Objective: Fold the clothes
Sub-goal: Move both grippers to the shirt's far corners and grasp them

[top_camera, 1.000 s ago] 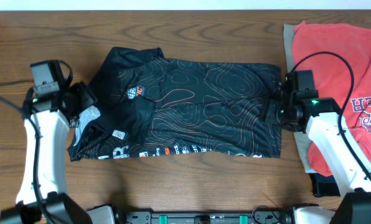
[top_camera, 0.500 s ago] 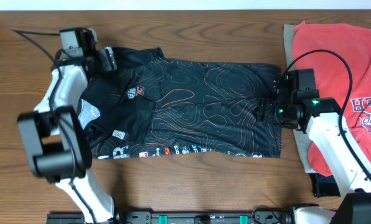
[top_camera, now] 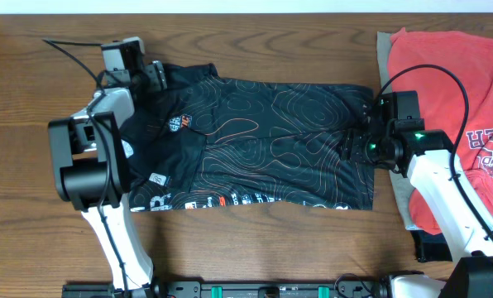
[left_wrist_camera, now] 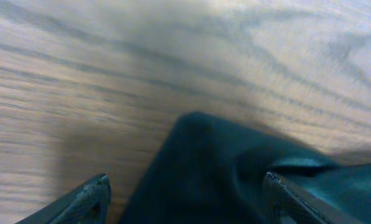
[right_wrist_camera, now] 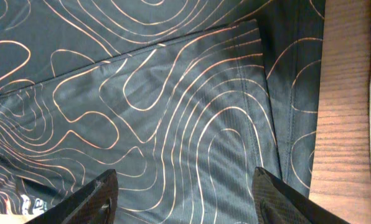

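The black jersey [top_camera: 255, 141] with orange-and-white contour lines lies partly folded across the middle of the table. My left gripper [top_camera: 153, 73] is open at its far left corner; in the left wrist view a dark fabric corner [left_wrist_camera: 204, 168] lies between the open fingers [left_wrist_camera: 185, 196]. My right gripper [top_camera: 351, 146] is open over the jersey's right edge; the right wrist view shows flat patterned fabric between the spread fingers [right_wrist_camera: 185, 196]. A coral-red T-shirt [top_camera: 453, 91] lies at the far right on a beige garment [top_camera: 385, 58].
Bare wooden table [top_camera: 255, 240] surrounds the jersey at the front, back and left. A strip of wood [right_wrist_camera: 347, 124] separates the jersey's right edge from the beige garment. A small dark item [top_camera: 428, 246] lies by the right arm's base.
My left arm swung from the jersey's left sleeve up to its far left corner. The right gripper shifted slightly left over the jersey's right edge. The jersey has not visibly moved.
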Available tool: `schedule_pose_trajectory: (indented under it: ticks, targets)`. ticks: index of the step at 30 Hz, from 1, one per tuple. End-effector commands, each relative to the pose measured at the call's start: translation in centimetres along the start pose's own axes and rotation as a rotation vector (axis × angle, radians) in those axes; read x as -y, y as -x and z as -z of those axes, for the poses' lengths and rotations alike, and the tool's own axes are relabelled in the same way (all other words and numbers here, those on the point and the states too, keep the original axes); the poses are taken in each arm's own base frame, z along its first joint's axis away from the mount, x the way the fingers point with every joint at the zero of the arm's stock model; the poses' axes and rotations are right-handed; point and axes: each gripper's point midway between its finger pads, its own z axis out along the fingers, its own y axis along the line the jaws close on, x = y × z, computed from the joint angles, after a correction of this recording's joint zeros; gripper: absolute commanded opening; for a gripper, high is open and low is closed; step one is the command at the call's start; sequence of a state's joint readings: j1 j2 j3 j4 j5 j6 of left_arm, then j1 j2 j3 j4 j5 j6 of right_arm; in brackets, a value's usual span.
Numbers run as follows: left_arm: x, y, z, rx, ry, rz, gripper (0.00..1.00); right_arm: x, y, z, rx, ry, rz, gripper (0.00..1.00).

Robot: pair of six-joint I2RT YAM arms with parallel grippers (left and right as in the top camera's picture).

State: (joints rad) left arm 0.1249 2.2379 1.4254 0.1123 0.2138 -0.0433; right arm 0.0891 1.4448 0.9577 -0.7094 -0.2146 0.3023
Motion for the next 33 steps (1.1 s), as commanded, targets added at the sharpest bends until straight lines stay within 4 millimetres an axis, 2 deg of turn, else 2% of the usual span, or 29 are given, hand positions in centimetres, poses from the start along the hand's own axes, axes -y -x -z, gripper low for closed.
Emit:
schedule_pose_trajectory:
  ticks: [1,2,6,8,9,10,11,12,15,18,21,26,29,33]
  targets:
    - [1.1,0.6,-0.8,0.026,-0.026,-0.031,0.79,-0.6,0.5,0.2,0.016,0.018,0.021,0.68]
    - [1.4,0.7,-0.9,0.032,-0.030,-0.041,0.78,-0.7,0.4,0.2,0.016,0.020,0.026,0.69]
    - [2.0,0.6,-1.0,0.032,-0.038,-0.057,0.57,-1.7,0.4,0.0,0.022,0.033,0.058,0.71]
    - [2.0,0.4,-1.0,0.023,-0.037,-0.055,0.40,-2.3,0.5,0.0,0.033,0.043,0.076,0.71]
    - [2.0,0.2,-1.0,0.018,-0.036,-0.055,0.27,-2.5,0.7,0.0,0.042,0.041,0.082,0.71]
    - [1.9,0.0,-1.0,0.011,-0.035,-0.054,0.19,-2.5,0.9,-0.1,0.053,0.035,0.088,0.71]
    - [1.9,-0.1,-1.0,0.004,-0.034,-0.053,0.11,-2.5,1.1,-0.1,0.063,0.027,0.091,0.71]
    - [1.8,-0.3,-1.0,-0.005,-0.033,-0.051,0.08,-2.4,1.4,-0.1,0.074,0.019,0.093,0.70]
    - [1.8,-0.4,-0.7,-0.018,-0.031,-0.042,0.06,-1.9,2.3,0.0,0.115,-0.017,0.096,0.68]
    - [2.0,0.3,0.4,-0.019,-0.030,-0.035,0.06,-0.9,3.5,-0.1,0.167,-0.079,0.095,0.67]
    - [2.4,1.3,2.6,-0.030,-0.028,-0.033,0.06,-0.7,4.8,-1.0,0.200,-0.097,0.115,0.67]
    - [3.3,2.6,6.5,-0.052,-0.028,-0.031,0.06,-0.7,7.1,-3.7,0.204,-0.102,0.134,0.66]
    - [3.5,2.4,7.9,-0.081,-0.025,-0.024,0.06,-0.5,9.8,-5.2,0.188,-0.126,0.132,0.66]
    - [3.4,1.0,8.3,-0.141,-0.018,-0.014,0.06,-0.2,14.7,-6.8,0.213,-0.158,0.109,0.67]
